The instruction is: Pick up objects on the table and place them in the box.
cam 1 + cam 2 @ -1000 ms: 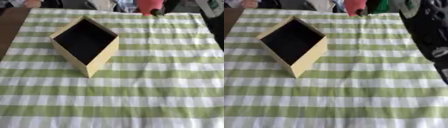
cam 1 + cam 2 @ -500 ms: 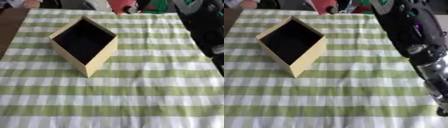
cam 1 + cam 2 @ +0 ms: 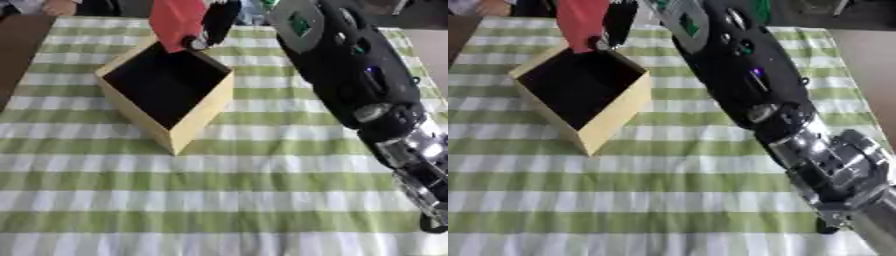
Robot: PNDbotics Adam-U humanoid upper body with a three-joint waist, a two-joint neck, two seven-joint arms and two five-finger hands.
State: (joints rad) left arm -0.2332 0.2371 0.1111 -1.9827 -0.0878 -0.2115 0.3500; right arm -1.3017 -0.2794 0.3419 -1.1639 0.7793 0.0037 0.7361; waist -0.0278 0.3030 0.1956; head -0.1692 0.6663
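A yellow box point(image 3: 203, 112) with a dark inside stands open on the green checked tablecloth point(image 3: 227, 190), left of centre. My right arm reaches in from the lower right across the table. Its hand point(image 3: 215, 22) is at the box's far corner, fingers curled round a red object point(image 3: 175, 19) held just above the box's far rim. The red object's top is cut off by the view's upper edge. My left hand shows in neither view.
My black and silver right arm point(image 3: 754, 95) covers much of the table's right half. A brown surface point(image 3: 17, 45) lies past the cloth's left edge. A person's hand point(image 3: 59, 7) shows at the far left edge.
My right arm has swung in from the right and across to the box, carrying the red object from the far edge to above the box's far corner.
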